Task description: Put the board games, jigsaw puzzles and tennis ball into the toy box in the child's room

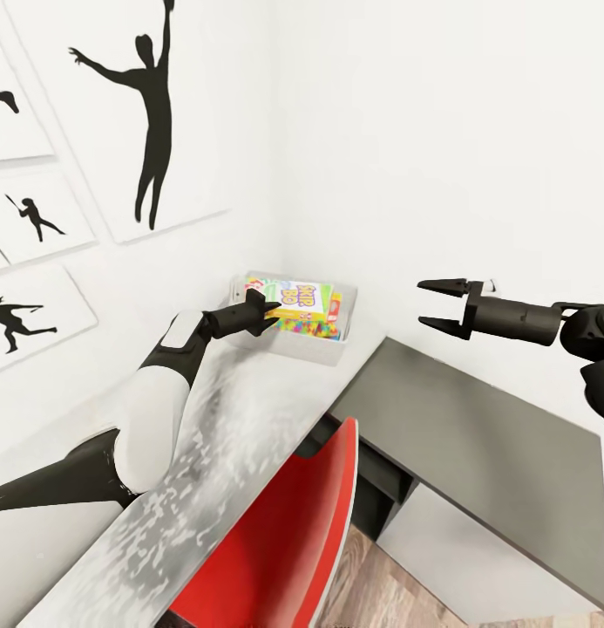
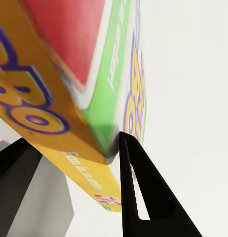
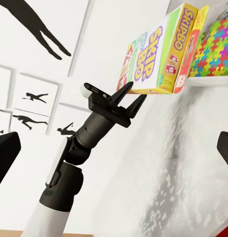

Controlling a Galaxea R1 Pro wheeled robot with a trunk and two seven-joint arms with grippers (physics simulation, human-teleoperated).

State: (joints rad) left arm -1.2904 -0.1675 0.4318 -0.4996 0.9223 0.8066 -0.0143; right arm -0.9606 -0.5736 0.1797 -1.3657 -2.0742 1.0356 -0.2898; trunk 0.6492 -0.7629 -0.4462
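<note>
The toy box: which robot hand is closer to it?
Left. The left gripper is right at the toy box, its fingers around a game box. The right gripper hovers open off to the side.

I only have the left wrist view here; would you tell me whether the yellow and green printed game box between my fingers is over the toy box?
Observer: Yes. The yellow and green printed game box lies in the shallow pale grey plastic toy box, with the left gripper at its near edge.
Operator: What else is inside?
Observer: A red game box and a multicolour jigsaw puzzle.
Operator: And the other arm?
Observer: The right gripper is open above the dark grey desk corner, apart from the bin.
</note>
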